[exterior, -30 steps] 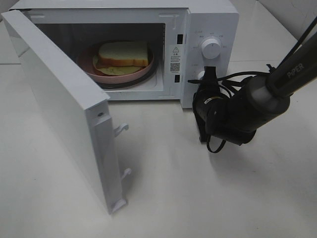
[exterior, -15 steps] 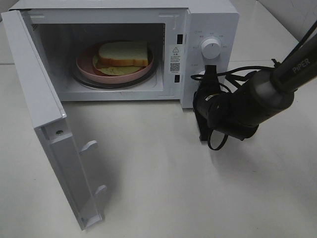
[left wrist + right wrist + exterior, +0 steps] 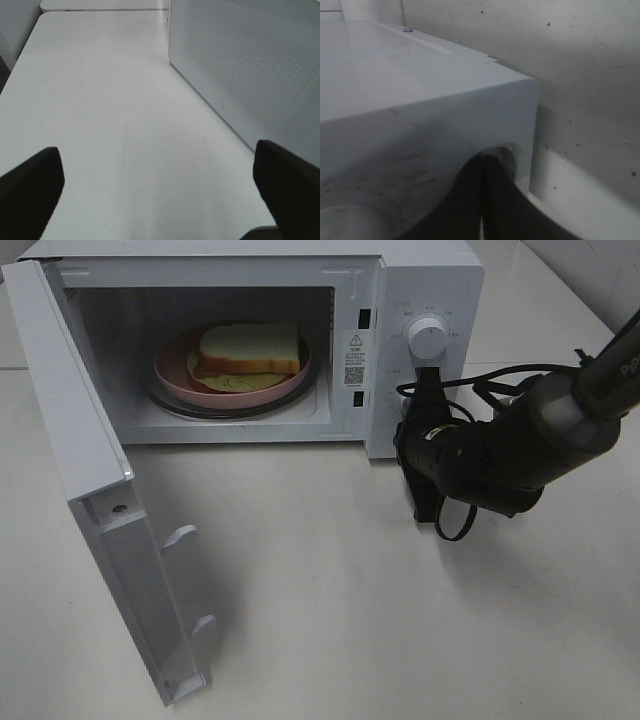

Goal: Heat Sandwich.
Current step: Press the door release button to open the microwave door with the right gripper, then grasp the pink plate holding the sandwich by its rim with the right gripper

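In front of the microwave [image 3: 430, 265] panel, my right claw [image 3: 424, 380] is clenched, empty; the door [image 3: 90, 440] has swung wide, leaving the sandwich [image 3: 250, 345] inside reachable.

Ok so the sandwich [image 3: 250, 348]: square white-bread slices with a tan crust, and some yellowish-green filling poking out underneath. It's lying flat on a round pink plate [image 3: 168, 373] inside the white microwave [image 3: 430, 280], well within the plate's rim. The top slice sits a bit skewed over the layer below, so the filling shows along the front and left edges. The microwave's door [image 3: 70, 410] stands wide open, so it's in plain view.
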Controlling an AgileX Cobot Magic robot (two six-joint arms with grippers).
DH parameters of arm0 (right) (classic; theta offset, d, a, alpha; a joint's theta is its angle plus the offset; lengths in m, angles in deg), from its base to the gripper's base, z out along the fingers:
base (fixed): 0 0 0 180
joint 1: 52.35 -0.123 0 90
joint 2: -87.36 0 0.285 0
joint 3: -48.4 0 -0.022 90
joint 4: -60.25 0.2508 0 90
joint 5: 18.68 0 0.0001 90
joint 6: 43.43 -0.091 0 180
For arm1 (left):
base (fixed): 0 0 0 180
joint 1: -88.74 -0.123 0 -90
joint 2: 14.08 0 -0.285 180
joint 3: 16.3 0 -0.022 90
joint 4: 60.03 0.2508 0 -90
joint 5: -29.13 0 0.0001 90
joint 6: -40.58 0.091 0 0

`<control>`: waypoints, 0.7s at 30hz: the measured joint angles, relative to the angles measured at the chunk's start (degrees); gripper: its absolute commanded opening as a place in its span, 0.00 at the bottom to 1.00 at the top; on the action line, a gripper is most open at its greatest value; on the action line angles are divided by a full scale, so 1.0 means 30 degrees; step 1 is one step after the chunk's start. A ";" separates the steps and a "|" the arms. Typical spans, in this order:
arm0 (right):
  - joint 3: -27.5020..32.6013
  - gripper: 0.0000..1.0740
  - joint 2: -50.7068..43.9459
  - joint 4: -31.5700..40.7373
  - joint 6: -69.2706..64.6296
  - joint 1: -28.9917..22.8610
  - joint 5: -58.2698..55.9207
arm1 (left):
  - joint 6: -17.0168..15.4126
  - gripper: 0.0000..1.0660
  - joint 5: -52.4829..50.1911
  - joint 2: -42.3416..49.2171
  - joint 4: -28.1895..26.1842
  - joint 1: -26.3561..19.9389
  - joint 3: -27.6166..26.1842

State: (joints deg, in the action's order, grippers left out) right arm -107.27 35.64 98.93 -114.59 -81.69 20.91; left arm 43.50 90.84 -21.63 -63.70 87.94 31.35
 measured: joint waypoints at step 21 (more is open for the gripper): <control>0.3953 0.00 -0.4106 -0.3228 -0.0248 -0.0038 -0.1681 | 0.0000 0.92 0.0000 0.0000 0.0000 0.0000 0.0000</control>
State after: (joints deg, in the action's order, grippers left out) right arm -95.41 23.32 89.24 -115.33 -81.80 15.87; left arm 43.50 90.84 -21.63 -63.70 87.94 31.35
